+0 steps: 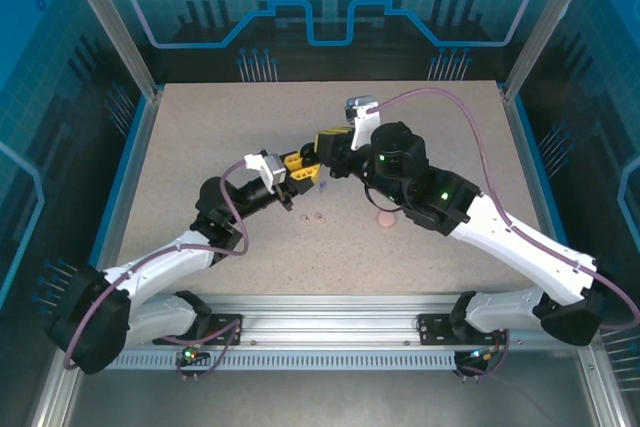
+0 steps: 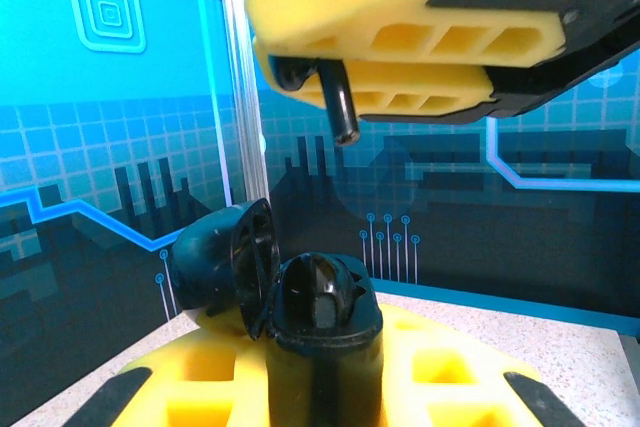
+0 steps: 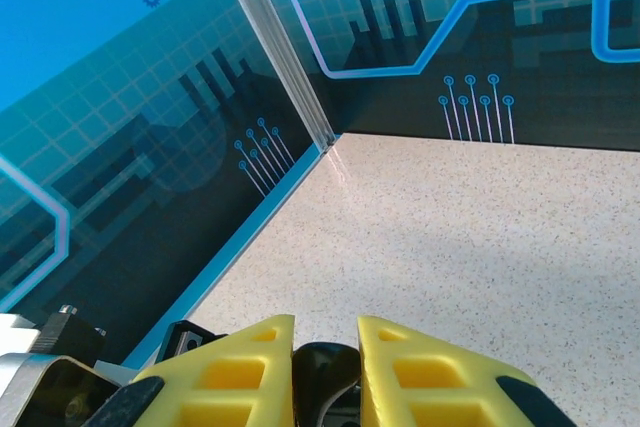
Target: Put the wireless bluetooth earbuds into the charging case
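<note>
Blue circuit-patterned walls point(image 1: 100, 67) enclose a speckled beige table point(image 1: 450, 137). Over its centre the left gripper point(image 2: 322, 377) is clamped tight on a black charging case point(image 2: 325, 302), its lid swung open toward 9 o'clock. What its wells hold I cannot tell. At 12 o'clock above it in the left wrist view, the right gripper point(image 2: 285, 52) pinches one black earbud point(image 2: 340, 107), stem down. One pink round case point(image 1: 385, 218) lies at 4 o'clock from the grippers, and two tiny pale earbuds point(image 1: 307, 218) lie at 6 o'clock.
</note>
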Motion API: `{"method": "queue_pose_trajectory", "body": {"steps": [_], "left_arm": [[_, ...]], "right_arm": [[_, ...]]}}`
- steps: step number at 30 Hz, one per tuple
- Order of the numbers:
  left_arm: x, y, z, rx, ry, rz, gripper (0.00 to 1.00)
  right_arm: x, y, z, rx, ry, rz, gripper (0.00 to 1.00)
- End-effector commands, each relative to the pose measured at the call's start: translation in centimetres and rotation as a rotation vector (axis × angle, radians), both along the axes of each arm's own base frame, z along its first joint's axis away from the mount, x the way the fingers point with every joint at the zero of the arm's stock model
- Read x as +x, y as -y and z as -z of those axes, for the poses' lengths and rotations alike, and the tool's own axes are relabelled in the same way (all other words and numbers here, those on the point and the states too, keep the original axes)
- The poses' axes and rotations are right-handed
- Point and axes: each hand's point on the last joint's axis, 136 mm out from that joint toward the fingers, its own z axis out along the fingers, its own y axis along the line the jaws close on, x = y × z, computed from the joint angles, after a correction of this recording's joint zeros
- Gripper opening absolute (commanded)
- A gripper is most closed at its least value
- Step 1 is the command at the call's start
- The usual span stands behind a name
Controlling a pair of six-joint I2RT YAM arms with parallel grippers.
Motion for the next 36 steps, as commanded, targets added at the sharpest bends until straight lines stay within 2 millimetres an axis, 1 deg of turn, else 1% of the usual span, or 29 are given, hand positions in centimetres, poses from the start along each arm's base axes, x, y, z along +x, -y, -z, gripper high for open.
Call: {"method": "queue_pose_trajectory", "body": {"steps": [1, 9, 14, 26, 32, 36], "left_arm": [[-0.5, 0.3, -1.6, -0.023, 0.026, 0.030, 0.00], [-0.6, 0.2, -1.7, -0.016, 0.041, 0.020, 0.00], [-0.6, 0.2, -1.7, -0.014, 0.045, 0.015, 0.00], [-0.9, 0.0, -2.4, -0.022, 0.062, 0.017, 0.00], [-0.8, -0.1, -2.6, -0.023, 0.069, 0.008, 0.00], [-0.9, -0.1, -2.7, -0.027, 0.069, 0.009, 0.00]], "right_arm": [[-0.1, -1.1, 0.0, 0.005, 0.022, -0.025, 0.20], [0.0, -1.5, 1.6, -0.008, -0.004, -0.019, 0.19], [0.0, -1.2, 2.0, -0.008, -0.007, -0.009, 0.19], [0.7, -1.0, 3.6, -0.047, -0.022, 0.027, 0.18], [0.6, -0.7, 3.8, -0.048, -0.024, 0.030, 0.18], [0.6, -0.9, 4.4, -0.064, -0.030, 0.019, 0.17]]}}
